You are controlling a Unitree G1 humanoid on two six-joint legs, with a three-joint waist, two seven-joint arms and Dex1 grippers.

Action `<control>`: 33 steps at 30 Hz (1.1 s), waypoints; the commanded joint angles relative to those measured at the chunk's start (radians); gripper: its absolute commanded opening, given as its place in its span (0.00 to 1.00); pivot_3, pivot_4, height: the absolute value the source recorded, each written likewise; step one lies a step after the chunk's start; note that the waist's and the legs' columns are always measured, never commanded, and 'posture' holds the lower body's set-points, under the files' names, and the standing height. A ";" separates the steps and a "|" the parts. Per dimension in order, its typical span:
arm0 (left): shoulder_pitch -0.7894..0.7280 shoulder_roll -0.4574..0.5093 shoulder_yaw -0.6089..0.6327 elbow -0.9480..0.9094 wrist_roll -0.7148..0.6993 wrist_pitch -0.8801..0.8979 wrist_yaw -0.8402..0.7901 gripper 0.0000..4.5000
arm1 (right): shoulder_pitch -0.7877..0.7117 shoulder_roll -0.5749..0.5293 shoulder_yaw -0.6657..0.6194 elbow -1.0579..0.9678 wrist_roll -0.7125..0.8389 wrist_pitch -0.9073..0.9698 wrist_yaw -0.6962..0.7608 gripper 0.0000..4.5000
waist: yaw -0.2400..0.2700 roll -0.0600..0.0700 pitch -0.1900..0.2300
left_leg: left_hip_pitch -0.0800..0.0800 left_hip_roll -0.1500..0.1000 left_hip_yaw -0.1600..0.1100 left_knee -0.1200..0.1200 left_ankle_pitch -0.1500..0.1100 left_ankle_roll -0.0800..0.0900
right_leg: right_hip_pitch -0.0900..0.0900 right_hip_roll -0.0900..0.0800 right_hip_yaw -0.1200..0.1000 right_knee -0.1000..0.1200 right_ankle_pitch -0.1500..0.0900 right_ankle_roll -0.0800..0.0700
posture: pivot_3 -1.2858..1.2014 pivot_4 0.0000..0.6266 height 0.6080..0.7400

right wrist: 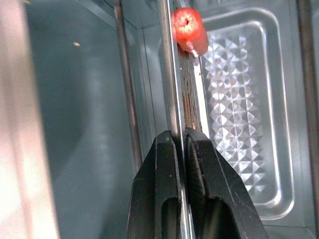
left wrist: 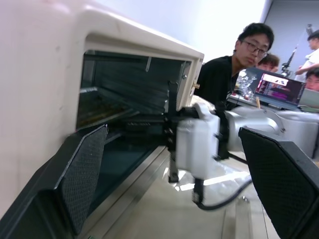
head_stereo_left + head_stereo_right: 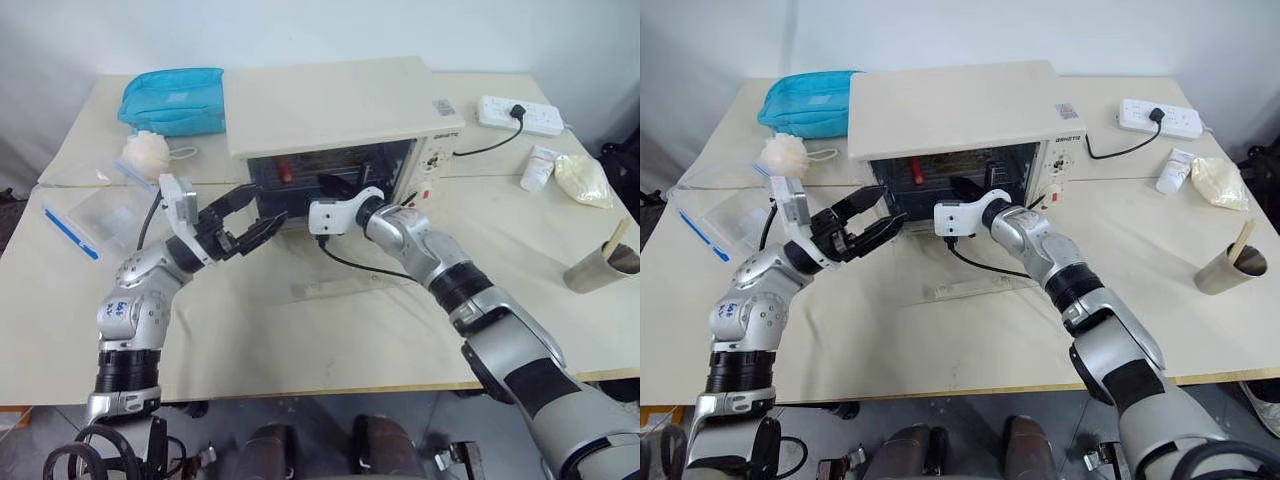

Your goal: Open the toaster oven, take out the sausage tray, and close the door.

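The cream toaster oven (image 3: 330,100) stands at the back of the table. Its door (image 3: 340,290) is folded down flat in front of it. Inside lies the silvery sausage tray (image 1: 239,109) with a red sausage (image 1: 188,26) at its left end. My right gripper (image 1: 178,133) reaches into the oven's mouth and is shut on the tray's thin near rim. My left gripper (image 3: 272,202) hovers open in front of the oven's left side, above the lowered door, touching nothing. In the left wrist view its fingers (image 2: 84,169) frame the right arm's white wrist (image 2: 197,144).
A blue pouch (image 3: 172,100), a white puff (image 3: 148,155) and a clear bag with a blue strip (image 3: 85,220) lie to the left. A power strip (image 3: 520,115), a tube (image 3: 540,167) and a metal cup (image 3: 600,265) stand to the right. People sit off to the right.
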 commanded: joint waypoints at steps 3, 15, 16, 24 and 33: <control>-0.063 -0.004 0.016 0.056 0.019 -0.046 -0.008 1.00 | 0.035 -0.002 -0.045 -0.193 0.077 -0.017 0.089 0.01 | -0.005 0.000 0.000 | 0.000 0.000 0.000 0.000 0.000 0.000 | 0.000 0.000 0.000 0.000 0.000 0.000 | 0.52 0.24 1.00; -0.062 0.005 0.043 0.094 0.002 -0.024 -0.004 1.00 | 0.438 -0.159 -0.140 -0.771 0.116 0.067 0.294 0.01 | 0.011 0.000 0.000 | 0.000 0.000 0.001 0.002 0.000 0.000 | 0.000 0.000 0.000 0.000 0.000 0.000 | 0.52 0.24 1.00; -0.058 0.006 0.050 0.090 -0.004 -0.016 0.001 1.00 | 0.464 -0.168 -0.147 -0.809 0.112 0.071 0.299 0.01 | 0.014 0.000 0.000 | 0.000 0.000 0.001 0.002 0.000 0.000 | 0.000 0.000 0.001 -0.001 0.000 0.000 | 0.52 0.24 1.00; 0.050 0.014 0.096 -0.035 -0.079 0.116 0.055 1.00 | 0.658 -0.248 -0.196 -1.025 0.121 0.063 0.356 0.01 | 0.017 -0.001 0.000 | -0.001 0.000 0.001 0.005 0.000 0.000 | 0.001 0.000 0.001 -0.001 0.000 0.000 | 0.52 0.24 1.00; 0.125 0.083 0.207 -0.188 -0.437 0.689 0.302 1.00 | 0.659 -0.279 -0.204 -1.040 0.135 0.028 0.386 0.01 | 0.018 -0.001 0.001 | -0.002 0.000 0.000 0.005 0.000 0.000 | 0.001 -0.001 0.004 -0.002 0.000 0.000 | 0.52 0.24 1.00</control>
